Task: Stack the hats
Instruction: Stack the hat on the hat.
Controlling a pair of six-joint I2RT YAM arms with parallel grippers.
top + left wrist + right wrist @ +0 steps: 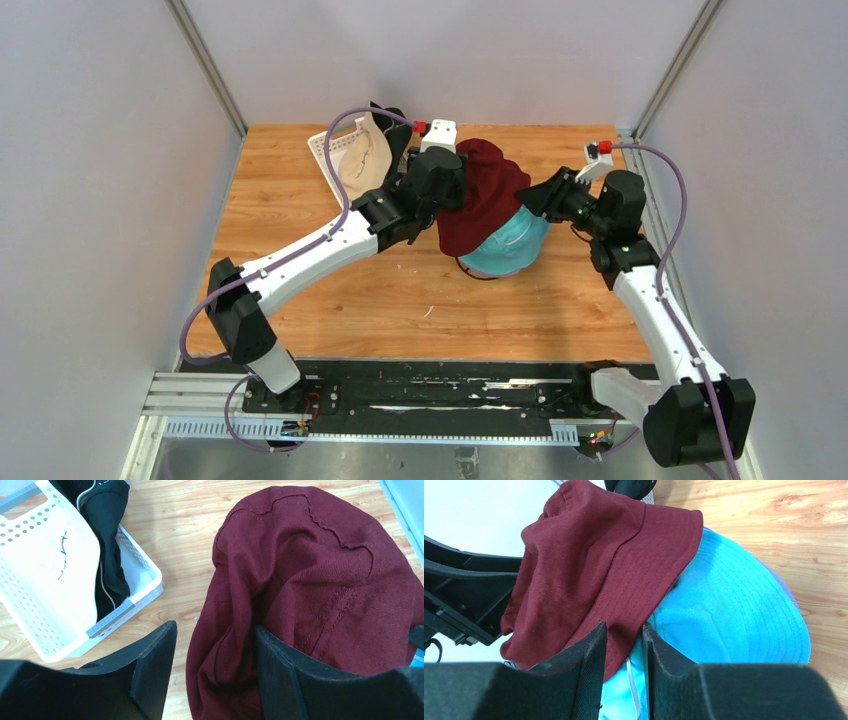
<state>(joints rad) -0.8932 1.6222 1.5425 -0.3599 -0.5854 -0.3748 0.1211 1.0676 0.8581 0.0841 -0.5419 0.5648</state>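
A dark red hat (485,195) (310,570) (604,565) lies draped over a teal hat (515,250) (734,610) at the table's middle. A lavender edge (785,587) peeks out under the teal brim. My left gripper (455,190) (215,640) stands open at the red hat's left side. A fold of the cloth sits between its fingers, against the right one only. My right gripper (530,195) (623,635) is at the stack's right side, jaws narrow but apart. The red brim's edge lies in the gap, over teal cloth.
A white lattice basket (325,150) (150,587) sits at the back left, holding a beige hat (362,155) (55,565) and a black hat (107,530). The left arm's black links (459,595) are close to the red hat's left side. Bare wood lies in front of the stack.
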